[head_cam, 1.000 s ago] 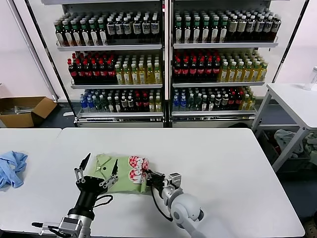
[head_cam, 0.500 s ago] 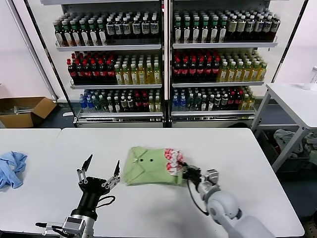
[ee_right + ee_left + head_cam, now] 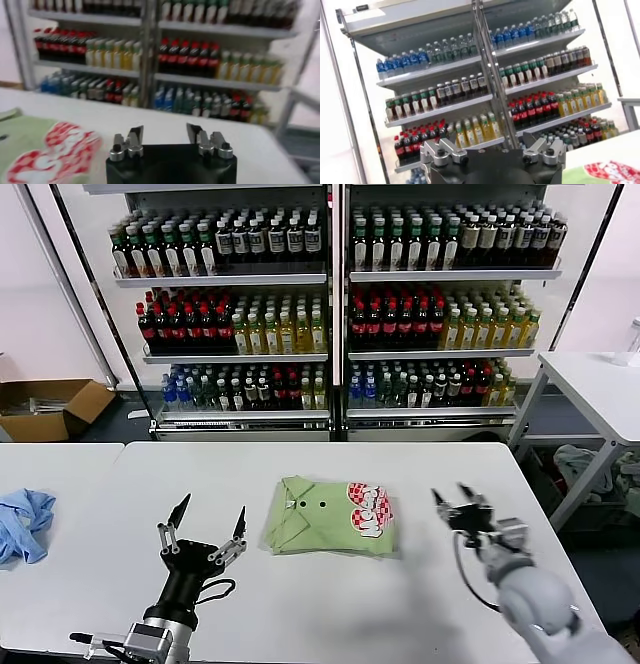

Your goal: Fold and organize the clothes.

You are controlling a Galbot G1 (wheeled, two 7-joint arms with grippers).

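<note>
- Left gripper (image 3: 208, 524): black fingers spread wide, empty, raised upright above the white table (image 3: 300, 614).
- Folded light green polo shirt (image 3: 330, 529): flat at table centre, between both grippers.
- Right gripper (image 3: 460, 501): fingers parted, empty, beside the shirt without touching.

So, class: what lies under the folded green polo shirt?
The folded polo shirt lies flat on the white table, logo print facing up. Whether anything is tucked beneath it cannot be seen; its own folded layers cover that.
</note>
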